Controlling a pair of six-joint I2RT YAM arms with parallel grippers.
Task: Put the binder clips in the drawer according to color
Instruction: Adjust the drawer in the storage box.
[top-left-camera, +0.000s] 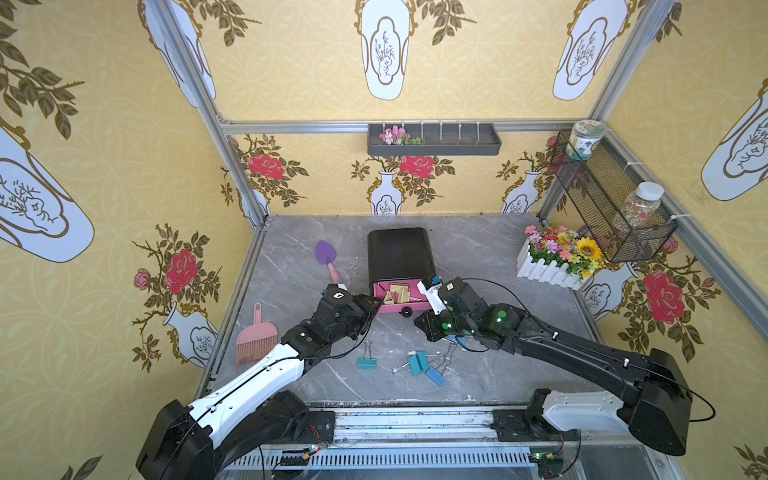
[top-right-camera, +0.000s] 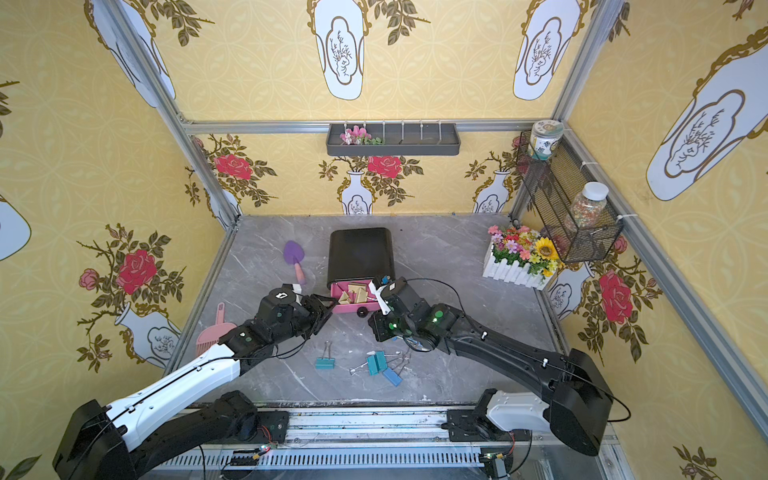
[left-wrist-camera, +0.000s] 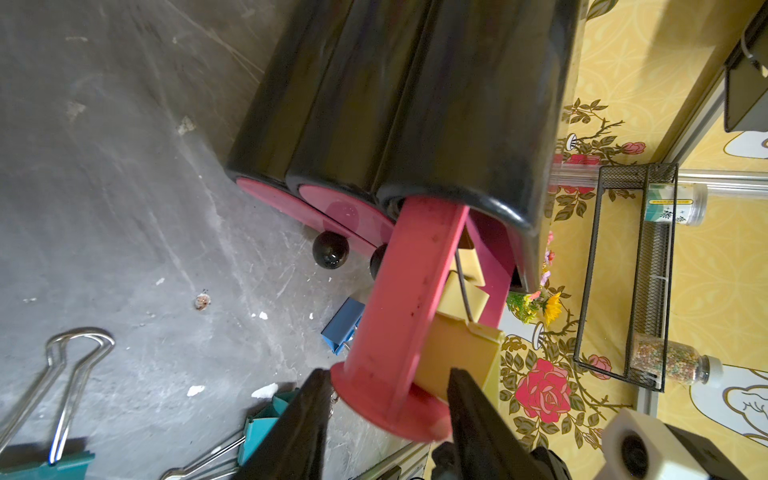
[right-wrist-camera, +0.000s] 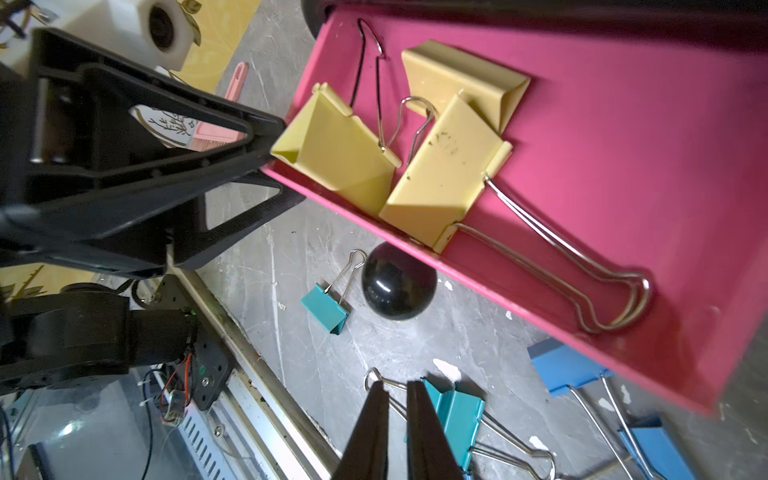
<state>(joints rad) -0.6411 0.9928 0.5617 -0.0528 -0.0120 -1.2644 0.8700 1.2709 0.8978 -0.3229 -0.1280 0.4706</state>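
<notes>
**Cabinet (top-left-camera: 401, 253) with its top drawer (top-left-camera: 392, 308) pulled out; the two lower drawers (left-wrist-camera: 328, 208) are closed.**

Left gripper (left-wrist-camera: 388, 371): the fingers (left-wrist-camera: 299, 428) are about half spread and clamped on the drawer's front corner. One finger sits below the drawer and the other at its rim. Three yellow clips (right-wrist-camera: 332, 153) lie inside the drawer just past the upper fingertip. The nearest clip is beside that fingertip; whether they touch cannot be told.

Right gripper (right-wrist-camera: 395, 383): the fingers (right-wrist-camera: 424, 432) are pressed almost together with nothing between them. It hangs over the table (top-left-camera: 316, 374), short of the drawer front.

- A teal pair (right-wrist-camera: 453, 415) lies side by side on the table, under and just beside these fingertips.
- A single teal clip (right-wrist-camera: 326, 305) lies ahead of the fingertips, near the knob (right-wrist-camera: 399, 286).
- Blue clips (right-wrist-camera: 565, 365) lie on the table off to one side of the fingers. One of them is partly hidden behind the drawer.
</notes>
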